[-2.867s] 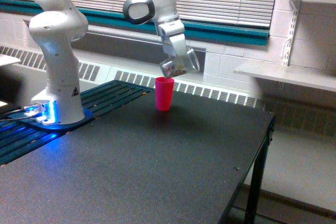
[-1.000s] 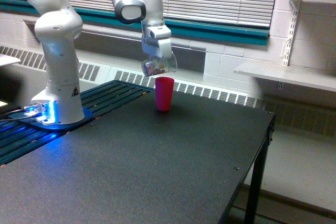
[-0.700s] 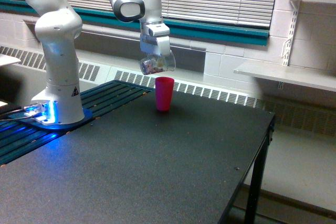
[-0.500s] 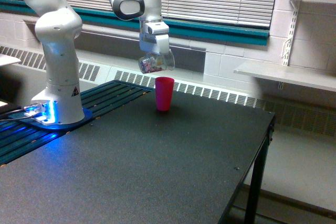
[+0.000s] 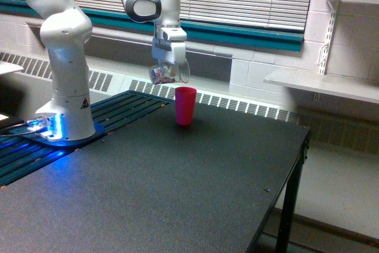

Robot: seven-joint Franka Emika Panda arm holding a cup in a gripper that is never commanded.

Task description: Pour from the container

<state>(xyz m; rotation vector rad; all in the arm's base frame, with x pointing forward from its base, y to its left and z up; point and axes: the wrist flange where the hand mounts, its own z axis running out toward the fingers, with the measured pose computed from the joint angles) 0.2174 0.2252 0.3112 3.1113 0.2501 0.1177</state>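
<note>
Above the black table [image 5: 195, 188], up and toward the exterior view's left of the red cup [image 5: 185, 105], the gripper [image 5: 166, 63] has its jaws clamped on the container [image 5: 164, 74], apparently tilted, probably so its brownish candies can fall out.

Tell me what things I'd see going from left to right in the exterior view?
Robot base with the blue light → clear cup of candies held in the gripper → red cup on the black table → wall shelf.
</note>
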